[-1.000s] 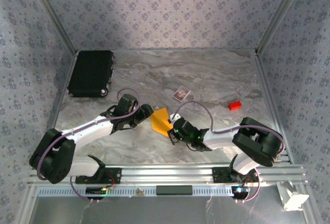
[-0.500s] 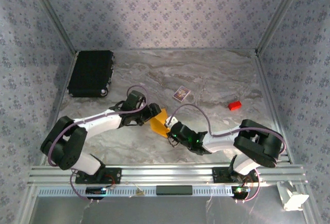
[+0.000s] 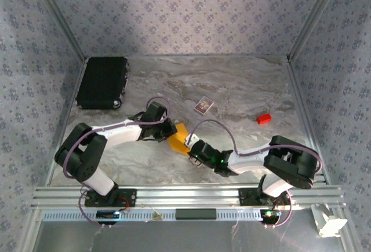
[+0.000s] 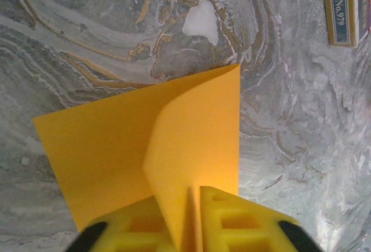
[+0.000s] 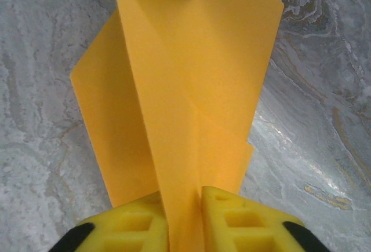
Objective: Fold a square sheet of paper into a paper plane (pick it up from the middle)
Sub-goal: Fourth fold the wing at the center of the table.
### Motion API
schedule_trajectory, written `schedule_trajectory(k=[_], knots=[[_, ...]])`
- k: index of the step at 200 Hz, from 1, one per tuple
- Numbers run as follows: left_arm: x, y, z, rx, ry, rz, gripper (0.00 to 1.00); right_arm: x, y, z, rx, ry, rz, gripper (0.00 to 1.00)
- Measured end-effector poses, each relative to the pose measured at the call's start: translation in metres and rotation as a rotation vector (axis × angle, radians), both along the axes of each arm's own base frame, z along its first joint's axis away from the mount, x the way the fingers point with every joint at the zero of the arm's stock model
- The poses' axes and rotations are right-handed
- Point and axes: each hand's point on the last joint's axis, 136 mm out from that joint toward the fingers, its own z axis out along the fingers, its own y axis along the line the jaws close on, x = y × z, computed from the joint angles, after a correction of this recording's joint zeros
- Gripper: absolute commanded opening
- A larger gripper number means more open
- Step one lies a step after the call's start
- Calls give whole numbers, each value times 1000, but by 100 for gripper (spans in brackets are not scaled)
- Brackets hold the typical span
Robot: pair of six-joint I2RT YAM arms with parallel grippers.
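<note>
Pinching thin orange-yellow square sheet of paper point(image 4: 110, 148) in closed left gripper point(image 4: 194, 208), over grey marbled table point(image 3: 243, 90) centre | nipping its opposite end between narrow-set right gripper point(image 5: 185, 208) jaws | risking tearing or skewing the crease by pulling apart unevenly.

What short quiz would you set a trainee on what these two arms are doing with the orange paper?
1. True or false: the sheet of paper lies flat with nothing touching it.
2. Which thing sits in the far left corner of the table? A) black case B) red block C) patterned card
3. Fill in: in the left wrist view, the left tool is closed on a raised fold of the ____.

Key: 1 false, it is bent up between the two arms. 2 A. 3 sheet of paper.
</note>
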Motion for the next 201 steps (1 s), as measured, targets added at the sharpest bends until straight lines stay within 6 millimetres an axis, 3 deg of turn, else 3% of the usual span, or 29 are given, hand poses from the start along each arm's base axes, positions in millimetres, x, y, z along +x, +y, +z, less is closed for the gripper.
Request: schedule_trajectory(k=[18,85,201], knots=[[0,0,0,1,5,2,0,-1,1,5,2,-11,8,31],[-5,-5,1,-8,9,-18,0,1,10,16,-66,-53,15,34],[-5,-5,1,-9,11,-19,0,0,6,9,-153,-71,16,23]])
